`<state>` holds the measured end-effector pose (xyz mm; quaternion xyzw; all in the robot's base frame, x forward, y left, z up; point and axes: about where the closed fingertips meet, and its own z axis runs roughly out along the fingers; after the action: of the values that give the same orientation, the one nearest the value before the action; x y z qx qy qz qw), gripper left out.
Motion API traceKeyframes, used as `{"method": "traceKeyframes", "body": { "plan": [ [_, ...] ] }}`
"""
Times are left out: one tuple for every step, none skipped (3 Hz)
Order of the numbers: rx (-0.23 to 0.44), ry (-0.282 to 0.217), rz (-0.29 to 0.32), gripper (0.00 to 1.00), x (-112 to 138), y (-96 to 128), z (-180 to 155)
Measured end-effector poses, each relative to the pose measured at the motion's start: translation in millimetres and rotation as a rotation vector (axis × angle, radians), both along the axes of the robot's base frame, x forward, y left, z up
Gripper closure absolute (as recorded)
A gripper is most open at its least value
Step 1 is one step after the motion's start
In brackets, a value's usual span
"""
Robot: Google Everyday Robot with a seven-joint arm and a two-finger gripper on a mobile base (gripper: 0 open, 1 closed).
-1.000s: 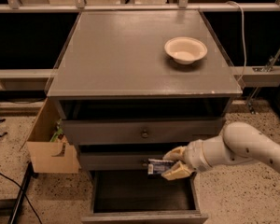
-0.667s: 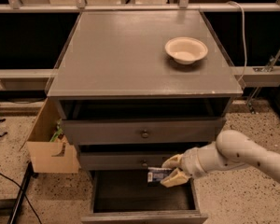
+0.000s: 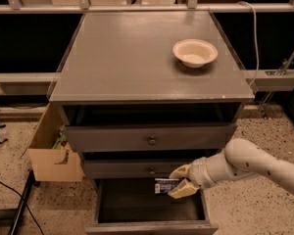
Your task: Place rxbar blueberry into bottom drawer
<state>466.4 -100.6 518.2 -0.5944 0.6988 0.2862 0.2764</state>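
Cream jaws, one bar (image 3: 165, 185), over drawer (image 3: 137, 205)

1. Dark grey cabinet top (image 3: 137, 58): smooth painted wood, faint sheen.
2. Cream-white round bowl (image 3: 195, 52): matt, maybe paper.
3. Dark blue rxbar blueberry (image 3: 164, 185) wrapper: glossy foil, pinched in the smooth cream plastic gripper (image 3: 179, 180) above the matt grey bottom drawer (image 3: 152, 226).

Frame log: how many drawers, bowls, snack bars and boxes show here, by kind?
Drawers: 3, top drawer, middle drawer, bottom drawer open
Bowls: 1, the bowl
Snack bars: 1, rxbar blueberry, held by the gripper over the bottom drawer
Boxes: 1, cardboard box
Total: 6
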Motion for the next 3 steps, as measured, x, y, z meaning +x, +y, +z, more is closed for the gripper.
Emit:
{"method": "traceKeyframes", "body": {
  "plan": [
    [0.001, -0.016, 0.031, 1.0, 0, 0, -26],
    [0.032, -0.034, 0.07, 1.0, 0, -2, -74],
    [0.06, -0.037, 0.083, 1.0, 1, -6, -106]
  ]
}}
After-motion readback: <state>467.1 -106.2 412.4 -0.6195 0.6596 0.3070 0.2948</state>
